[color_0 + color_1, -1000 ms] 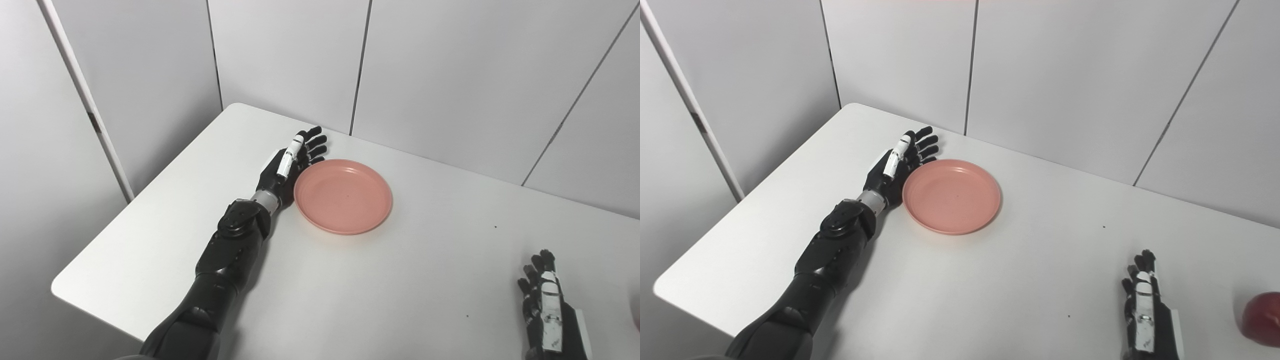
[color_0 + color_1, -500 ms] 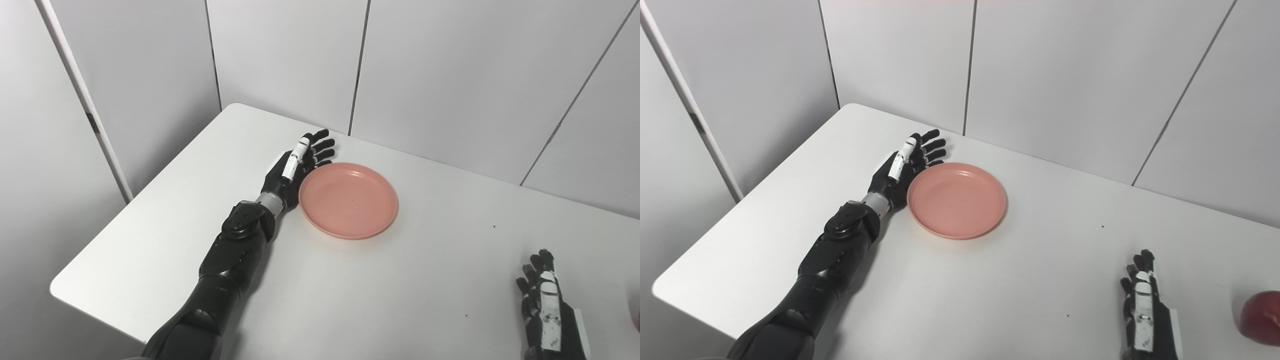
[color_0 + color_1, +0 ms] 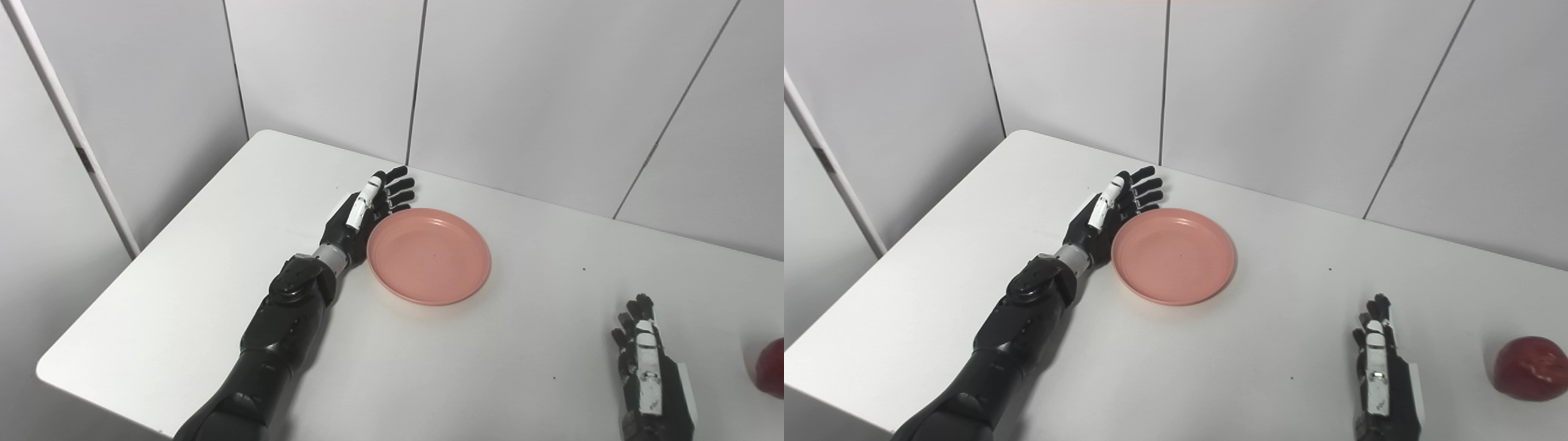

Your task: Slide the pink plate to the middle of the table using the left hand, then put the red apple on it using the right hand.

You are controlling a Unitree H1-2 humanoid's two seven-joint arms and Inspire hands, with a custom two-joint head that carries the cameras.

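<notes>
White table [image 3: 184,288] against grey panel walls; no writing or labels readable anywhere. Pink plate [image 3: 429,255] lying flat left of centre, empty. Left hand [image 3: 362,214] edge-on against plate's left rim, fingers straight and spread, holding nothing. Right hand [image 3: 1381,380] resting near front edge, fingers extended, empty. Apple [image 3: 1531,369] far right, apart from right hand.

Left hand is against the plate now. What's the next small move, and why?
Probably keep pushing the plate to the right with the left hand. The hand is flat against the plate's left rim, fingers apart, and the plate sits left of the table's middle. The right hand waits open, the apple untouched beside it.
</notes>
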